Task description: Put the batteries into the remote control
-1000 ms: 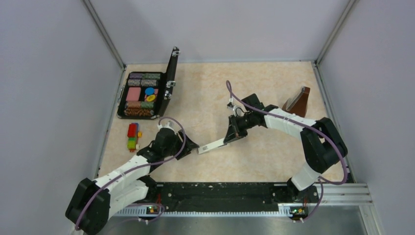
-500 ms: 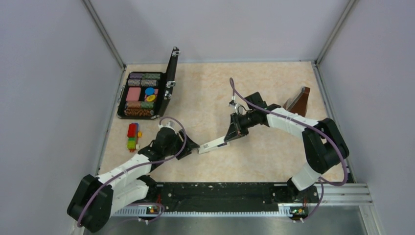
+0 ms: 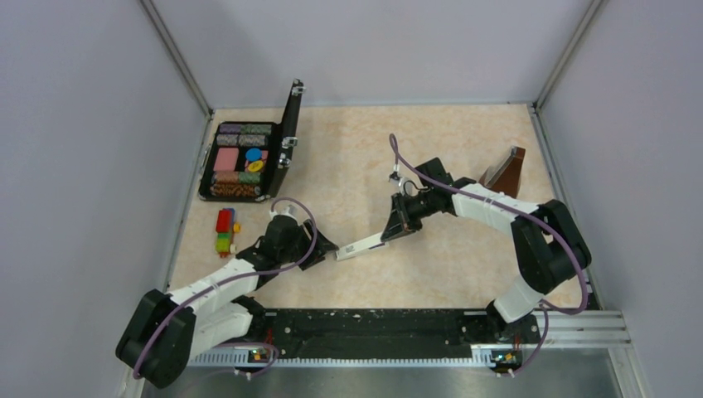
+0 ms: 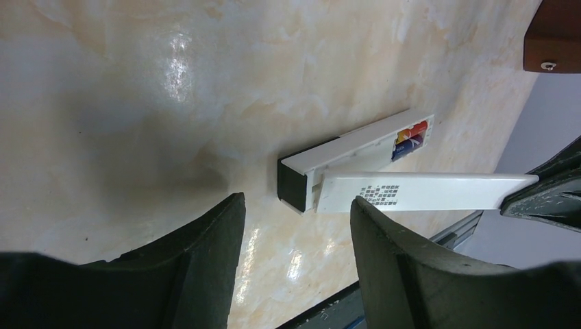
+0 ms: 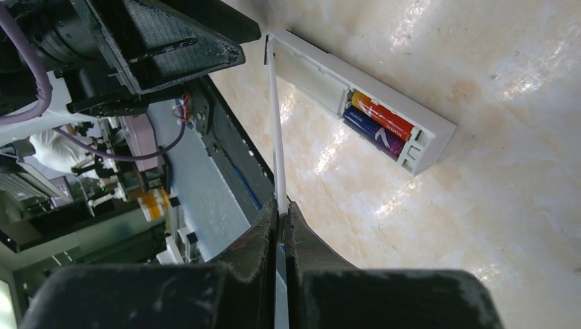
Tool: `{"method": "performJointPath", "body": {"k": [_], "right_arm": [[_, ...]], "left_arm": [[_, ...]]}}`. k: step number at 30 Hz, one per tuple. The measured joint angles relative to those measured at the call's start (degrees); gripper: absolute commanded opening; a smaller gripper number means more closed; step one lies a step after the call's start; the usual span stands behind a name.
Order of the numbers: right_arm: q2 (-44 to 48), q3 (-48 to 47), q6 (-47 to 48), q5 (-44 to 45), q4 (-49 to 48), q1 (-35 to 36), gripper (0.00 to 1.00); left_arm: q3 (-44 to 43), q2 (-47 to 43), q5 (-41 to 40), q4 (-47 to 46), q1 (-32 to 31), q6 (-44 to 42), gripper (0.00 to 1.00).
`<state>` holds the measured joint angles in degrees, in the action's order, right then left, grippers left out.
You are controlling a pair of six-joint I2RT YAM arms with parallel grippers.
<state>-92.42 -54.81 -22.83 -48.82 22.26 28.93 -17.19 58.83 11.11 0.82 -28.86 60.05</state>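
The white remote control (image 4: pixel 342 156) lies on the table with its back up and its compartment open. The reddish battery (image 5: pixel 382 115) and the dark purple battery (image 5: pixel 372 133) lie side by side in it, also showing in the left wrist view (image 4: pixel 410 133). My right gripper (image 5: pixel 281 209) is shut on the thin white battery cover (image 4: pixel 425 190), holding it edge-on (image 5: pixel 274 123) just above the remote. In the top view it (image 3: pixel 396 228) sits over the remote's (image 3: pixel 361 246) far end. My left gripper (image 4: pixel 298 205) is open and empty just short of the remote's dark end, also in the top view (image 3: pixel 323 247).
A brown wooden metronome (image 3: pixel 504 172) stands at the back right. An open black case (image 3: pixel 286 141) of coloured chips sits at the back left. Stacked red, yellow and green blocks (image 3: pixel 224 230) lie left of my left arm. The black rail (image 3: pixel 373 327) runs along the near edge.
My right gripper with the cover has shifted slightly to the right. My left gripper has stayed just short of the remote's dark end. The remote has stayed put.
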Motion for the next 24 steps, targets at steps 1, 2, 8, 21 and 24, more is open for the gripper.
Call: {"method": "performJointPath", "body": {"k": [1,2,8,21,24], "right_arm": [[0.0,0.0,0.3,0.2,0.2,0.0,0.00],[-0.1,0.0,0.5,0.4,0.3,0.0,0.00],[-1.3,0.0,1.0,1.6,0.9,-0.2,0.00],[-4.9,-0.9,1.2,3.8,1.4,-0.8,0.00],[-5.0,-1.3,1.1,3.6,1.5,-1.1,0.00]], "left_arm": [[0.0,0.1,0.0,-0.1,0.0,0.0,0.62],[0.0,0.2,0.0,-0.2,0.0,0.0,0.62],[0.0,0.7,0.0,-0.4,0.0,0.0,0.62],[-0.3,3.7,1.0,-1.8,0.1,-0.7,0.62],[-1.1,5.1,2.0,-2.1,0.1,-1.5,0.62]]}}
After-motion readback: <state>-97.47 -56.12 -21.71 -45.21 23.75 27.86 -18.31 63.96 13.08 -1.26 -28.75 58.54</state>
